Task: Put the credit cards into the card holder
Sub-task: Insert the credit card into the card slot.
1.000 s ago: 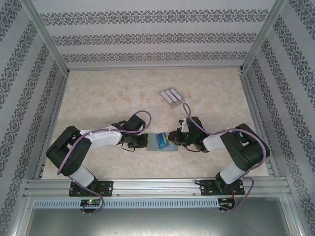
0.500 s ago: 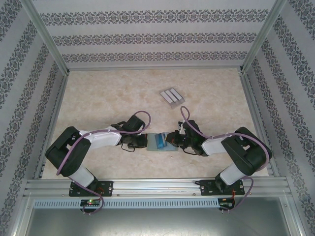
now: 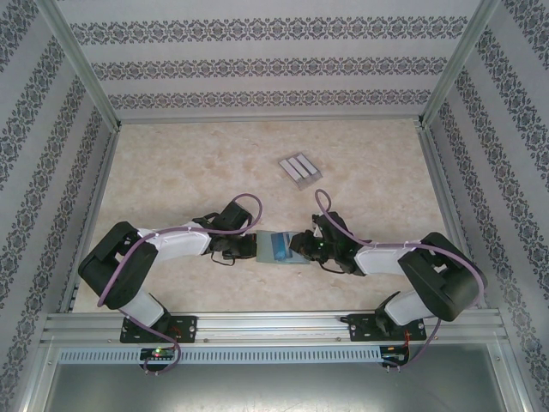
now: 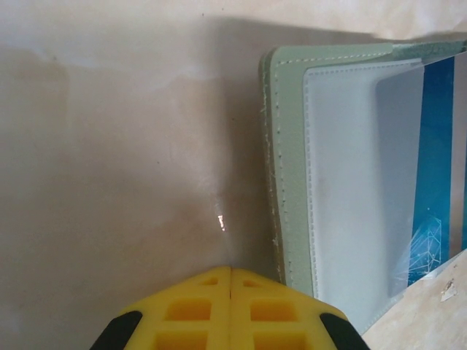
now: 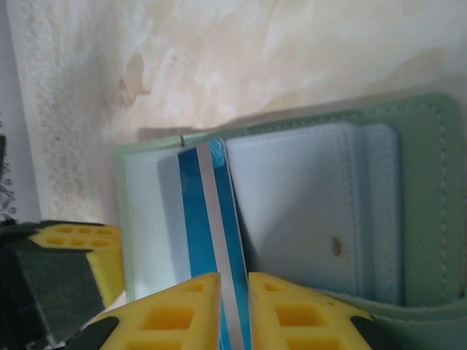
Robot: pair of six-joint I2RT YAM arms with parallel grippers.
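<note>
A beige marbled table (image 3: 171, 172) is seen. An open wallet (image 3: 279, 248) is laid flat near its front; a grey stand (image 3: 299, 169) is set well behind.

Walls (image 3: 274, 64): pale wallpaper w/ dark ornamental bands, on back, left & right sides. Alu frame posts (image 3: 79, 64) slant up at both back corners. Tabletop (image 3: 171, 163): beige, marbled, matte. Alu rail (image 3: 274, 326) along near edge. Light even, bright; small glare spot (image 4: 221, 221) on tabletop.
</note>
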